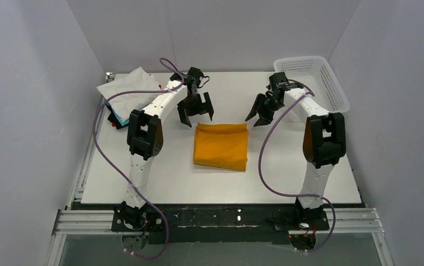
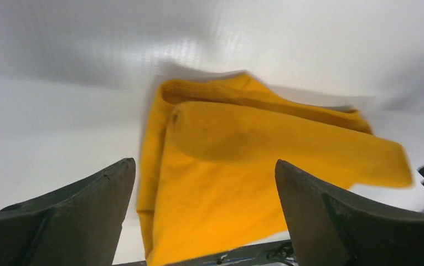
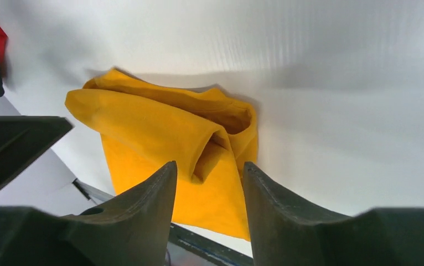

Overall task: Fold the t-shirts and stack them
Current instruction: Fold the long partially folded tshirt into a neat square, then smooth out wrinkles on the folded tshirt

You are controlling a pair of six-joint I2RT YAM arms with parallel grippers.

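Orange-yellow shirt (image 1: 221,146) lies folded btwn, just nearside of, left hand (image 1: 196,116) & right hand (image 1: 258,117), both open w/ nothing held; left prob. nearer.

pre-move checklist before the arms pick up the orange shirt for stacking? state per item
1. left gripper open and empty: ok.
2. right gripper open and empty: ok, though its gap is narrower.
3. both clear of the orange shirt: ok, they hover past its far edge without touching it.
4. fold tidy: cannot tell. It is a rectangle from above, but the wrist views show a puffed top layer.
5. stack ready to take it: not ok, the white shirt on top looks rumpled.
6. basket out of the path: ok, it sits at the far right corner.
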